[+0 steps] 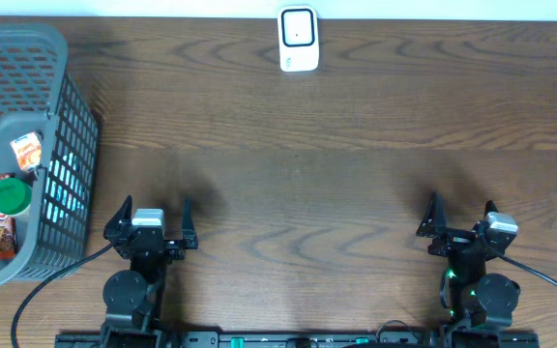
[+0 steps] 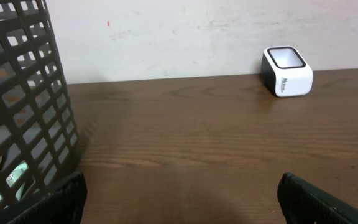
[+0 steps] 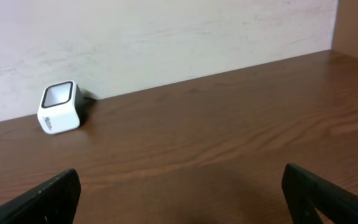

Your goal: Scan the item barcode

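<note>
Fingers (image 1: pixel 123 218) of the left gripper (image 1: pixel 157 207) and the right gripper (image 1: pixel 460 213) are held spread, empty; a white cube-shaped scanner (image 1: pixel 298 39) is set at the table (image 1: pixel 337 174)'s far edge.

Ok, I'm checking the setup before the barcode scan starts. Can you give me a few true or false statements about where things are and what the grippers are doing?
1. The white scanner stands at the far edge of the table, by the wall. True.
2. The left gripper holds an item from the basket. False: its jaws are open and empty, next to the basket.
3. The basket sits on the left side of the table with items inside, including a green-lidded item. True.
4. The right gripper is shut. False: its jaws stand wide open with nothing between them.
</note>
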Available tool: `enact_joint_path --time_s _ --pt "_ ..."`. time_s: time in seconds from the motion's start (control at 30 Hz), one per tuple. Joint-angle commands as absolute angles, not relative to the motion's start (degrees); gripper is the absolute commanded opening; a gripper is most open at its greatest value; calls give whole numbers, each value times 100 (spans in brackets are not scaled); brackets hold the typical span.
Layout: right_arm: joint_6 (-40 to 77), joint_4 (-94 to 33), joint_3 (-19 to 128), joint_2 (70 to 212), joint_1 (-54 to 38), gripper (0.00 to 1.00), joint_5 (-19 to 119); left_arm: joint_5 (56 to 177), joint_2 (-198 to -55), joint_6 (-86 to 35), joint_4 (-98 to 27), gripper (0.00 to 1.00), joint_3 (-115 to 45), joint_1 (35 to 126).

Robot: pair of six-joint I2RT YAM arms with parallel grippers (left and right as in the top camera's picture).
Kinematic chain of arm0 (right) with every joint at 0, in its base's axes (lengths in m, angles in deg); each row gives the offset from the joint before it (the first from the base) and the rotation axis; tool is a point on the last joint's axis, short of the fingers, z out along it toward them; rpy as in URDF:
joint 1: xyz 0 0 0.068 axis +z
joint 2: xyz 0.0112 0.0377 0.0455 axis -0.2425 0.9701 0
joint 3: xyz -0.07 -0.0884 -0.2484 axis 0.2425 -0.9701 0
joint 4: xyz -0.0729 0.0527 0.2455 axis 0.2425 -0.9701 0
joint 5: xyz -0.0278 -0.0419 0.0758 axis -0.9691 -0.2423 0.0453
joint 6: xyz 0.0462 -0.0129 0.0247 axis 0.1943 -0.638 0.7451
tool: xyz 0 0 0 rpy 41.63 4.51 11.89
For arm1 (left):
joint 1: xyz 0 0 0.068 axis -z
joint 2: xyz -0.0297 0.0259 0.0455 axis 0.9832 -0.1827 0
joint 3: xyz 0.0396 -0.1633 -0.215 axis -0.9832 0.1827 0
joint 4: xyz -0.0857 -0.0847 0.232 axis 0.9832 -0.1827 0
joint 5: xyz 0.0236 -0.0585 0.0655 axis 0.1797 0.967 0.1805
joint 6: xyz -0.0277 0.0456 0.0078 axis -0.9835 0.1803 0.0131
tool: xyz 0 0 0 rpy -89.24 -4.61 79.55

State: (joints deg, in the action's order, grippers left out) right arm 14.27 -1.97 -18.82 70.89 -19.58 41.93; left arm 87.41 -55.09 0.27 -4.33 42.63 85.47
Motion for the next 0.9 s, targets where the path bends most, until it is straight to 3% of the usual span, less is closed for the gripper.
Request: enact_joint_path --time_s 0.0,0.4,0.73,0.87 --pt "1484 -212 -1897 7061 -1918 99 4123 8737 -5479 38 -498 98 4457 8516" --pt "1484 -212 -1897 7061 -1918 99 4123 8732 -5830 -202 -1086 98 4066 8516" --pt "1484 -212 -1897 7061 -1918 99 4123 8743 -7590 -329 -1843 98 2318 8516" --pt "1484 -212 -1897 7061 -1918 99 4123 9928 -8187 -327 -1954 98 1865 8516"
